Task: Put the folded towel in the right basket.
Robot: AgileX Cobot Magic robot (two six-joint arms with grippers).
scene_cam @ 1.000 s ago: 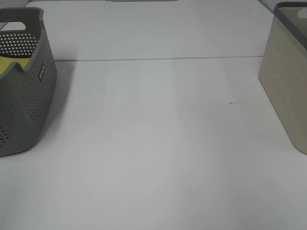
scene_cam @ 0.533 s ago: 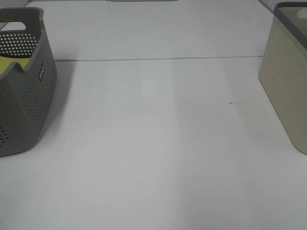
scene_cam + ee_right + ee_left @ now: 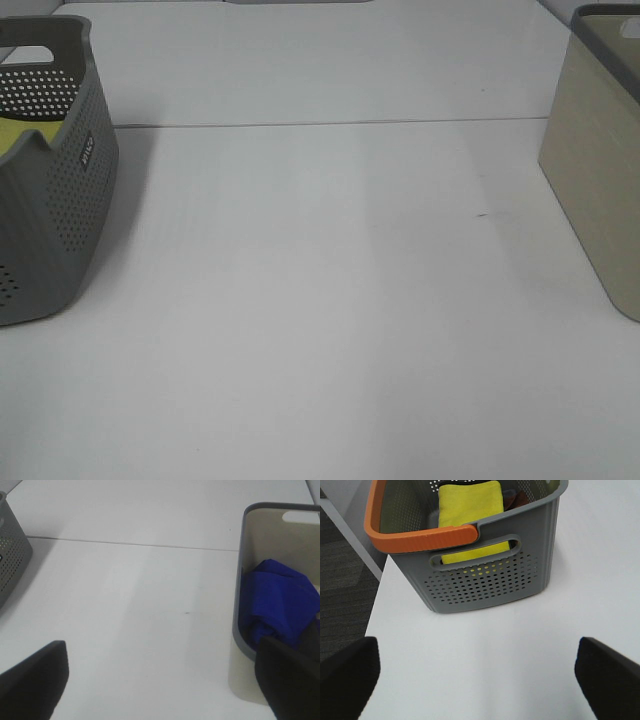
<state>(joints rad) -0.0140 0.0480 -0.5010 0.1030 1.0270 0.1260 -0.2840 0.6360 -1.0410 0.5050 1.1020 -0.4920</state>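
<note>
The folded yellow towel (image 3: 469, 510) lies in the grey left basket (image 3: 490, 580). The left gripper (image 3: 480, 676), spread wide and empty, should descend clear of the orange handle (image 3: 420, 537) and pinch all layers together. The right gripper (image 3: 160, 680) is also spread, empty.

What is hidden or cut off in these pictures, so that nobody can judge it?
Exterior high: the right basket is cut by the frame edge, its inside unseen.
Left wrist: items beside the yellow towel are half hidden by the grey basket wall.
Right wrist: a finger of the right end effector covers part of the blue cloth.
</note>
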